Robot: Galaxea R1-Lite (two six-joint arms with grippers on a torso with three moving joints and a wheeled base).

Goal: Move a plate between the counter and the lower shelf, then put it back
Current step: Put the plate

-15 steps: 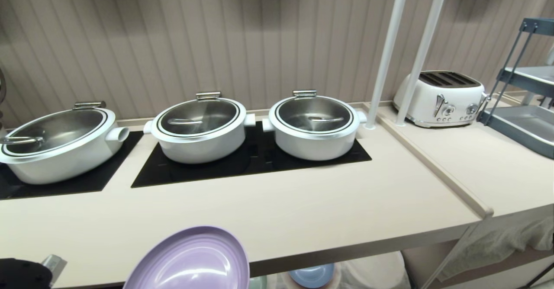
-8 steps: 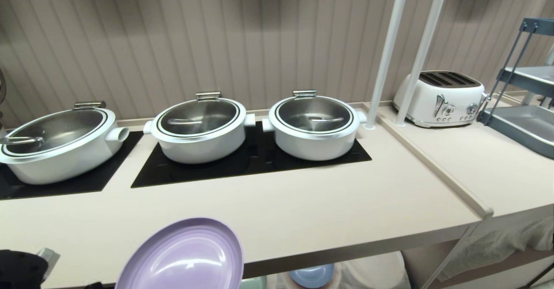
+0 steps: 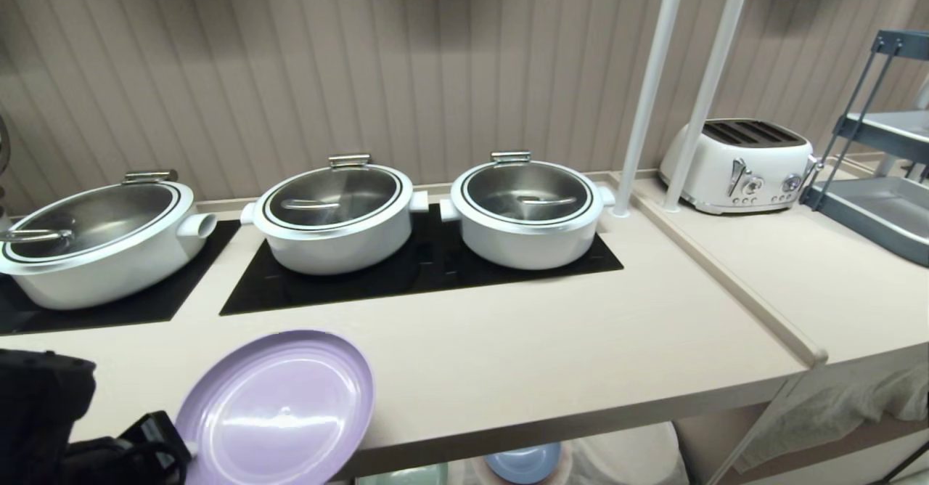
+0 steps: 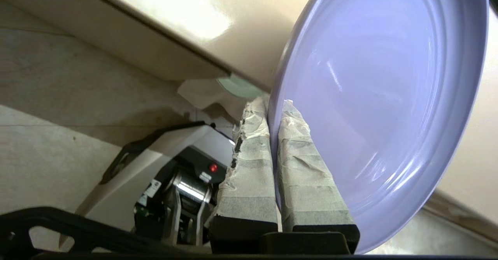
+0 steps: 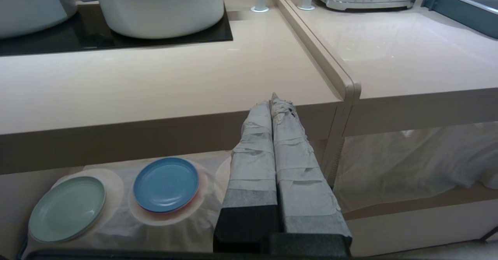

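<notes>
The counter point(image 3: 508, 354) is carrying three white lidded pots point(image 3: 528, 211) on black cooktop panels point(image 3: 428, 274) along its back edge, and a white toaster point(image 3: 739, 164) is sitting beyond the dividing ridge point(image 3: 726, 274). Below, the lower shelf point(image 5: 408, 205) is bearing a blue plate point(image 5: 166, 184) and a mint-green plate point(image 5: 67, 208).

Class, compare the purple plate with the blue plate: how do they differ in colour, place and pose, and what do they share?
Colour: the purple plate is lilac; the blue plate is blue.
Place: the purple plate is up at the counter's front edge; the blue plate is on the shelf below.
Pose: the purple plate is tilted, pinched at its rim by the left gripper; the blue plate lies flat, untouched.
Shared: both are round, shallow and empty.
</notes>
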